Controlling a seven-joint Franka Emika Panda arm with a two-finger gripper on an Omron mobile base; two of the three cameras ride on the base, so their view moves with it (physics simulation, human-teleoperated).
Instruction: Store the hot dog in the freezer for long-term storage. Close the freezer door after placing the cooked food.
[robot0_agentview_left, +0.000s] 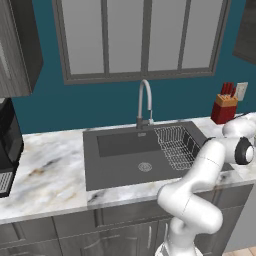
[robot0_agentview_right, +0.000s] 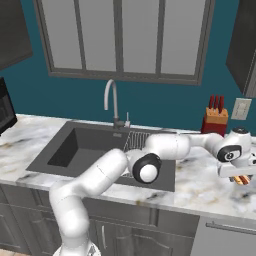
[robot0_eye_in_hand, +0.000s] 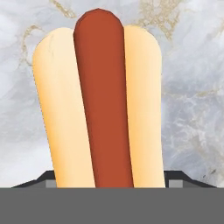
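The hot dog, a tan bun with an orange-red sausage along it, lies lengthwise in the hand view over the marble counter. My gripper straddles its near end, and each dark finger tip sits right against a side of the bun. In the right base view the gripper points down at the counter's far right, with the hot dog showing orange just beneath the hand. I cannot tell whether the bun rests on the counter or is lifted. The freezer and the freezer door are out of view.
A dark sink with a curved faucet and a wire rack lies left of the hand. A red knife block and a wall outlet stand behind it. A black appliance is at the far left.
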